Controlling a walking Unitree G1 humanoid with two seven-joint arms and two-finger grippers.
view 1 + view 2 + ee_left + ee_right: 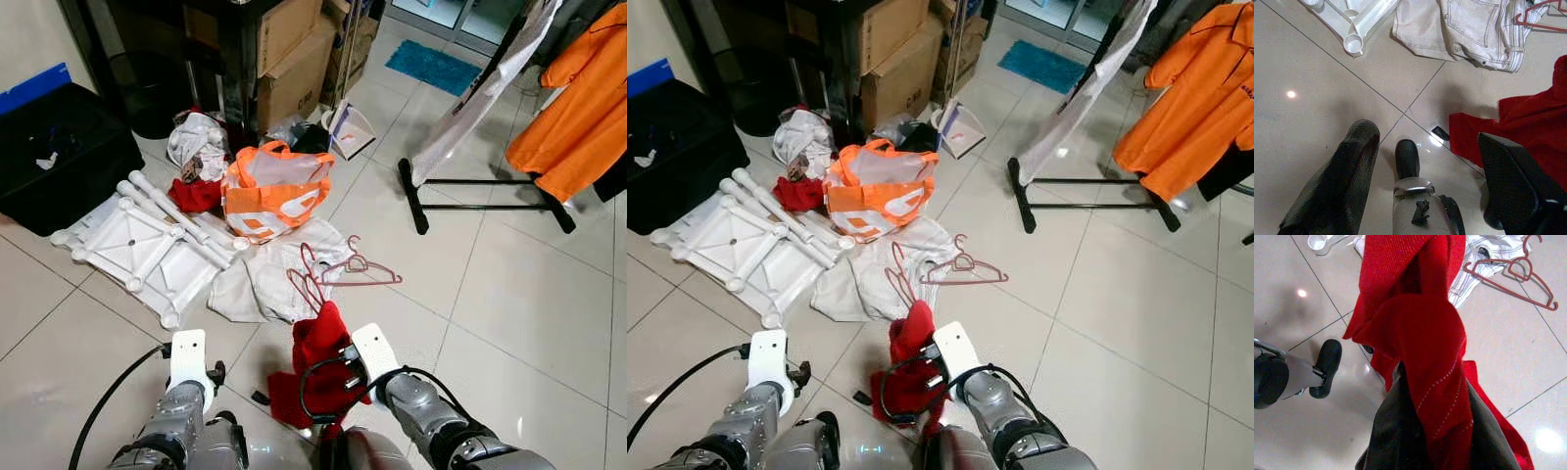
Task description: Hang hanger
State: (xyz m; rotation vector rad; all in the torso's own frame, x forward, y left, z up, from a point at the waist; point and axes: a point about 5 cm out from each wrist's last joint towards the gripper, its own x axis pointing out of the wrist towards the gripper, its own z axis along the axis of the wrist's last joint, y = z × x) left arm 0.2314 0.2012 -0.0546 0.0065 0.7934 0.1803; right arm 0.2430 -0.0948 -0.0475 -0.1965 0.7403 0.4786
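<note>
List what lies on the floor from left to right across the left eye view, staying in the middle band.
Black bin → white plastic rack → orange bag → pink hangers → black clothes-rail base.

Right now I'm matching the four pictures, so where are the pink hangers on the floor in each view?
Left eye: pink hangers at centre, on the white jeans.
Right eye: centre, same jeans.
Left wrist: upper corner, partly cut off.
Right wrist: upper corner, beside the red cloth.
Shared landmark: the jeans.
</note>
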